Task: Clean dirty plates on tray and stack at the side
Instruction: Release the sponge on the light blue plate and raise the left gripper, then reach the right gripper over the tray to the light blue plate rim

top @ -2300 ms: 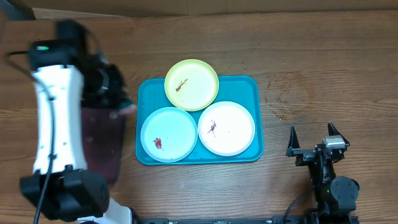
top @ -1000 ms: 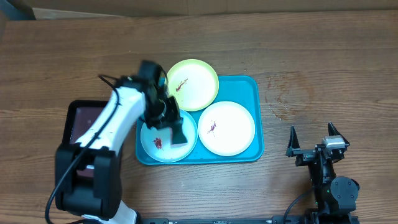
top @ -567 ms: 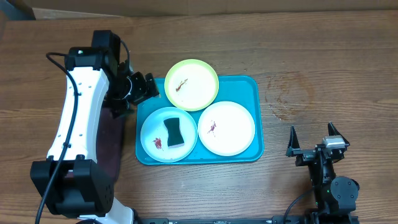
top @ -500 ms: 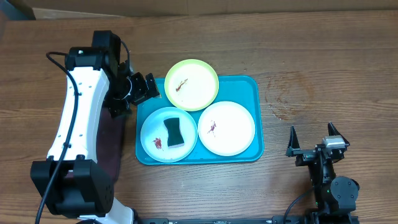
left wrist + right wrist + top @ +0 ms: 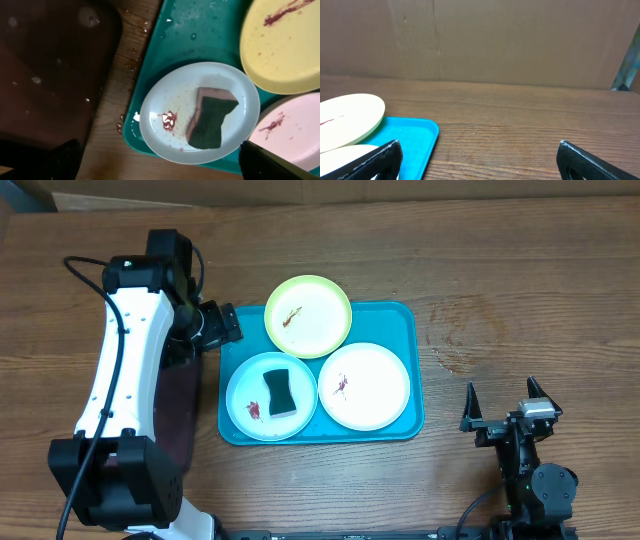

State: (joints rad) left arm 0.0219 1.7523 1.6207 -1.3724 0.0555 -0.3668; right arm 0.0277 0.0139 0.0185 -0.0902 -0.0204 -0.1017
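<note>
The turquoise tray (image 5: 400, 322) holds three plates. A yellow-green plate (image 5: 308, 315) with a brown smear sits at its far edge. The light blue plate (image 5: 248, 385) carries a red smear and a dark green sponge (image 5: 280, 393) lying loose on it. A white plate (image 5: 365, 385) with a red smear lies on the right. My left gripper (image 5: 228, 325) hovers open and empty over the tray's far-left corner; in the wrist view it (image 5: 159, 150) looks down on the sponge (image 5: 212, 120). My right gripper (image 5: 502, 395) hovers open and empty above the table, right of the tray.
A dark maroon tray (image 5: 175, 420) lies left of the turquoise one, partly under my left arm. Water drops wet the wood (image 5: 131, 55) between the two trays. Bare wooden table (image 5: 500, 290) stretches right of the tray.
My left gripper opened and let go of the sponge on the light blue plate, then drew back up and to the left. The right arm has not moved.
</note>
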